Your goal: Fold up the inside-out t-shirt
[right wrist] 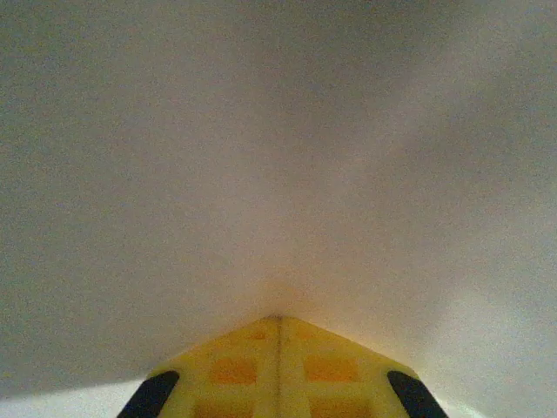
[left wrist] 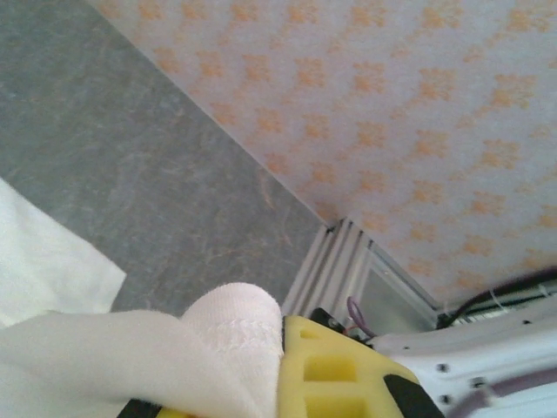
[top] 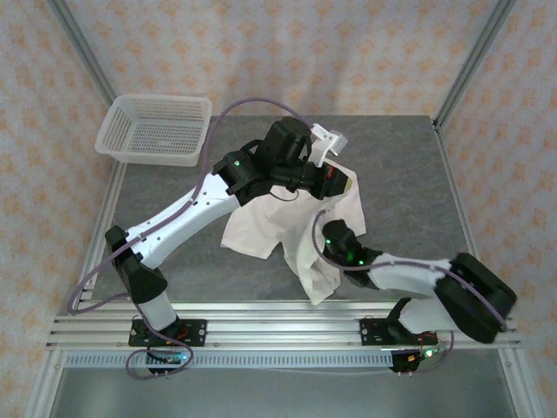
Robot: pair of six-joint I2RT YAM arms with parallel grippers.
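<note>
Shirt [top: 265, 222] sat at frame centre, partly lifted. L gripper [top: 335, 180] was clamped on its upper-right edge; R gripper [top: 329, 233] just below, shut empty, cloth in front of its tips. Shirt's bulk lay lower left of the 2 grippers.

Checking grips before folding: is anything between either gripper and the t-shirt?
Nothing visible. The left gripper is shut on an edge of the t-shirt, and the right gripper is shut with the cloth right at its tip.
</note>
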